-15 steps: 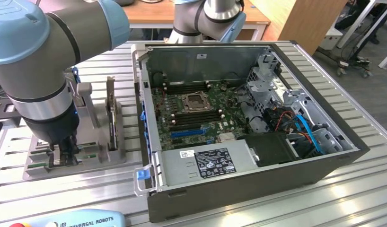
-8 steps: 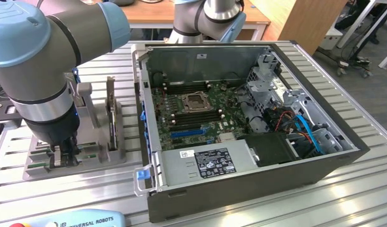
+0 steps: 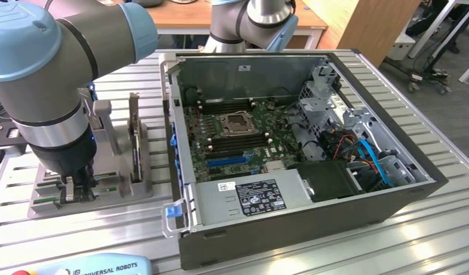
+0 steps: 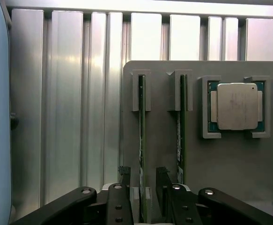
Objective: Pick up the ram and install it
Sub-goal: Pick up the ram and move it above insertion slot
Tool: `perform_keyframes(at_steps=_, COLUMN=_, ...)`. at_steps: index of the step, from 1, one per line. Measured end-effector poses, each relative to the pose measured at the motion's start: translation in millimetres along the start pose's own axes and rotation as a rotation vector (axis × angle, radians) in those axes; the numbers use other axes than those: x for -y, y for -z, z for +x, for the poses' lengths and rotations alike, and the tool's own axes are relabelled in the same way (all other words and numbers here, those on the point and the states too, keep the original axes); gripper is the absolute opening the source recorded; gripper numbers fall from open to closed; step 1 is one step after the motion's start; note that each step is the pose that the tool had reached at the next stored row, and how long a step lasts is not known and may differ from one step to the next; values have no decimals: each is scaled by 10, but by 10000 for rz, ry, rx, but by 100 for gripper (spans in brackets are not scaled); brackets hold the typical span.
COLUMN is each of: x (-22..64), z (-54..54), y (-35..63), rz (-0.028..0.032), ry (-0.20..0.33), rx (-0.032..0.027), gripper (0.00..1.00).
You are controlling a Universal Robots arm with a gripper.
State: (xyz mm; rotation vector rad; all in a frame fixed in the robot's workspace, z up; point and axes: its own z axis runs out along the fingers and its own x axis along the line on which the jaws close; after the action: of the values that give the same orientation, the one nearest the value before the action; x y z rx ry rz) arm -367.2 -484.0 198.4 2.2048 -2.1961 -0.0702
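i have the gripper [image 4: 142,177] down over the grey holder [image 4: 159,117], which sits on the slatted aluminium bench [image 4: 75,93] to the exterior view's left of the open computer case [image 3: 296,229]. its jaws stand spread, one finger on each side of the ram [image 4: 142,126], with a sliver of gap showing on both faces, so nothing is grasped yet. the ram stands on its long edge in a narrow slot of the holder, its end caught in a small bracket. i judge that is deliberate: it keeps the thin board upright and leaves both flat faces free for fingers to close on. a second ram stick [image 4: 180,126] stands the same way in the neighbouring slot, just beside it, and the square silver processor chip [image 4: 237,106] lies flat in its own recess (not my target). in the case, the motherboard [image 3: 250,137] lies face up with its memory slots [image 3: 230,144] exposed, well apart from the holder. by my reckoning the task is at its start: ram in the holder, uninstalled.
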Motion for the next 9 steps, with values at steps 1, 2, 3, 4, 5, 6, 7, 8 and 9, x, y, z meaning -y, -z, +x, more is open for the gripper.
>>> perform_keyframes(at_steps=1, x=0, z=0, y=0, rz=0, ry=0, rx=0, gripper=35)
perform_keyframes(at_steps=2, x=0, z=0, y=0, rz=0, ry=0, rx=0, gripper=35)
perform_keyframes(at_steps=3, x=0, z=0, y=0, rz=0, ry=0, rx=-1, gripper=34)
perform_keyframes(at_steps=4, x=0, z=0, y=0, rz=0, ry=0, rx=0, gripper=27)
perform_keyframes(at_steps=5, x=0, z=0, y=0, rz=0, ry=0, rx=0, gripper=27)
perform_keyframes(at_steps=6, x=0, z=0, y=0, rz=0, ry=1, rx=0, gripper=21)
perform_keyframes(at_steps=7, x=0, z=0, y=0, rz=0, ry=0, rx=0, gripper=21)
perform_keyframes(at_steps=8, x=0, z=0, y=0, rz=0, ry=0, rx=0, gripper=21)
perform_keyframes(at_steps=9, x=0, z=0, y=0, rz=1, ry=1, rx=0, gripper=21)
